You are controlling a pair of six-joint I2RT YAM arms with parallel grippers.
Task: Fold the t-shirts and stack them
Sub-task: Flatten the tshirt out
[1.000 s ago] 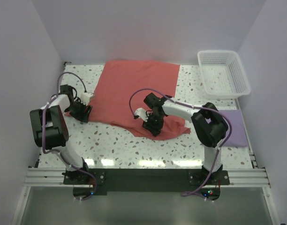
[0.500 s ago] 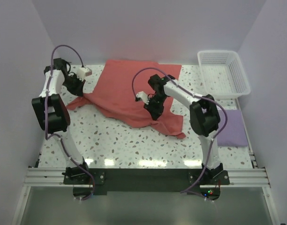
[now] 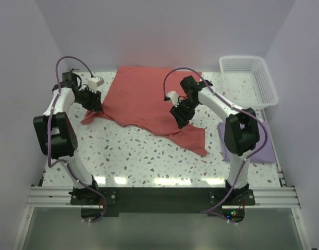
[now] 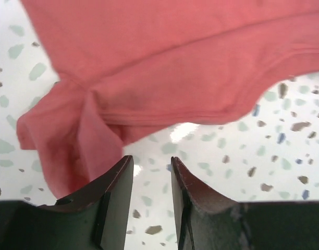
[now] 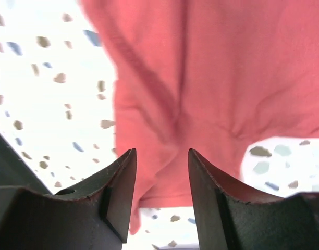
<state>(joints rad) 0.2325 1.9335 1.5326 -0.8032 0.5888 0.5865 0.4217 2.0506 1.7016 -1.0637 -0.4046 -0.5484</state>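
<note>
The salmon t-shirt (image 3: 149, 101) lies rumpled at the far middle of the table, one sleeve (image 3: 90, 115) bunched at its left and a corner (image 3: 196, 138) trailing to the near right. My left gripper (image 3: 93, 101) is open and empty just over that sleeve; in the left wrist view the sleeve (image 4: 71, 140) lies beside the left finger, and the gripper (image 4: 151, 160) has bare table between its jaws. My right gripper (image 3: 181, 116) is open above the shirt's right part (image 5: 211, 78), holding nothing (image 5: 160, 151). The lavender t-shirt (image 3: 264, 143) lies folded at the right, partly behind the right arm.
A white lattice basket (image 3: 242, 59) stands at the far right corner. The speckled table (image 3: 133, 151) is walled on the left, back and right. The arm bases sit on the rail at the near edge.
Both grippers have moved away from me, dragging the salmon shirt's near edge up the table. Both jaws now stand open off the cloth. The right arm now covers part of the lavender shirt.
</note>
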